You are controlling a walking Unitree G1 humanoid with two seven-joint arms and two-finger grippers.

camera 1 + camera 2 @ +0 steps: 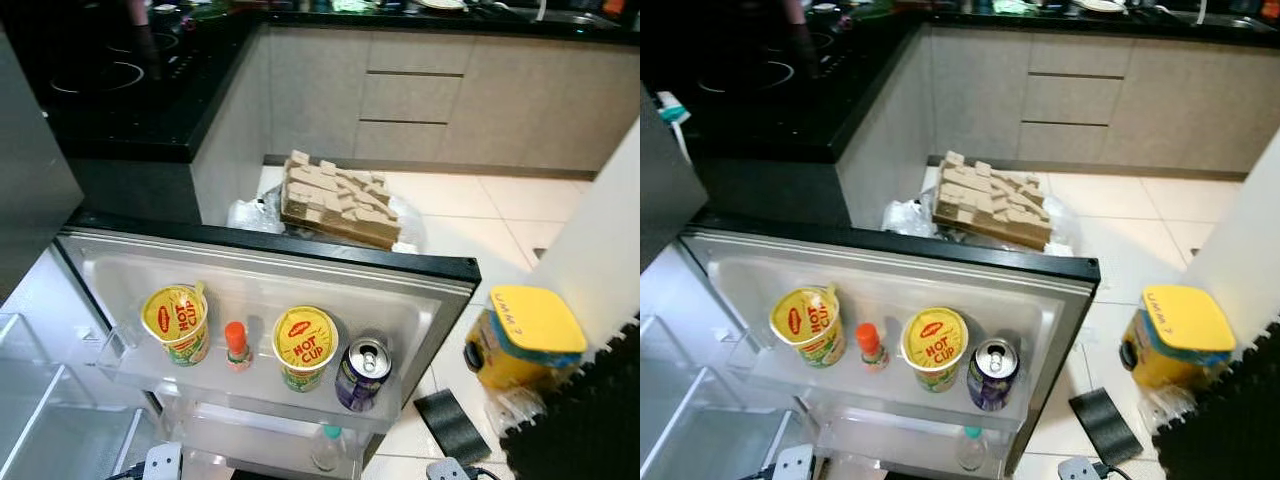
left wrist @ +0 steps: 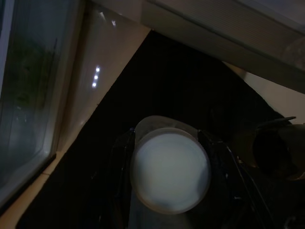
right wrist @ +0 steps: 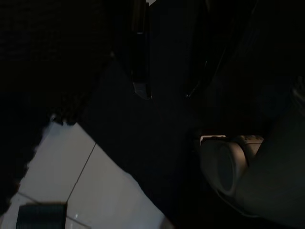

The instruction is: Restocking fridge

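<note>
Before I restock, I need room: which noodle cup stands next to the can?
The right-hand noodle cup, beside the can; the other cup stands past the small bottle.

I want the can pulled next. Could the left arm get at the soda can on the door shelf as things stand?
Probably not yet: the left gripper already has a white-lidded container between its fingers. The soda can itself stands uncovered at the shelf's right end, beside a Hot Cup.

You see two yellow-lidded cups [image 1: 175,322] with red "HOT CUP" lettering on the white fridge door shelf [image 1: 260,385], an orange-capped bottle [image 1: 237,345] between them and a purple can [image 1: 361,375] at right. At lower right, a yellow tub [image 1: 525,338]; upper left, a black bench [image 1: 120,90].
</note>
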